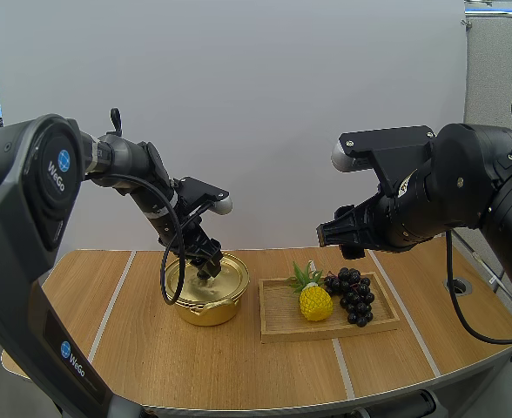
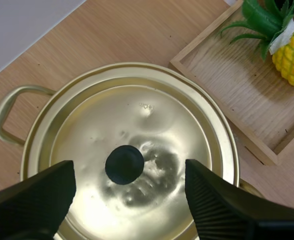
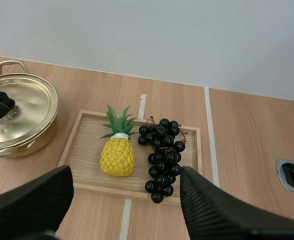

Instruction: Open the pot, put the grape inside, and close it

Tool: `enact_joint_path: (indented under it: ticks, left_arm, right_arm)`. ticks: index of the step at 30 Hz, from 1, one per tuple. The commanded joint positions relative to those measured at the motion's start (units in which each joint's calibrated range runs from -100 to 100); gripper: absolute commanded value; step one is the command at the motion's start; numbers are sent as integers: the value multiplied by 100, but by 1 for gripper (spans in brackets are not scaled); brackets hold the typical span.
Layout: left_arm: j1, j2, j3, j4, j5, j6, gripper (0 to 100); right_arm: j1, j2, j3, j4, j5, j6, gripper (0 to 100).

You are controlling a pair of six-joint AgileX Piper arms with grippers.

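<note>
over the lid (image 2: pixel 152 115) my left gripper (image 2: pixel 129 172) hangs spread wide astride its knob (image 2: pixel 124 164), my right gripper (image 3: pixel 126 174) likewise spread above the grapes (image 3: pixel 162 155).

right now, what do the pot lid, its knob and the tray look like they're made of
Pot lid: thin metal by the look, gold-toned and glossy; it mirrors light and shows shallow dents. Knob: matte black, likely plastic, no shine. Tray: pale wood, visible grain and a raised rim, unvarnished or satin as far as one can tell.
</note>
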Motion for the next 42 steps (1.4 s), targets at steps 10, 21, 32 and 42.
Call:
enact_joint_path:
  ticks: [10, 21, 32, 42]
  left_arm:
    - [-33, 300, -304, -43, -203, 64, 100]
    - [-33, 623, -364, -43, -178, 64, 100]
    - [-33, 637, -369, -43, -200, 25, 100]
    - [-33, 624, -369, -43, -69, 25, 0]
  right_arm:
    - [-26, -67, -41, 1, 7, 2, 100]
    - [-26, -67, -41, 1, 7, 2, 100]
    - [-26, -67, -41, 1, 7, 2, 100]
    - [-26, -67, -41, 1, 7, 2, 100]
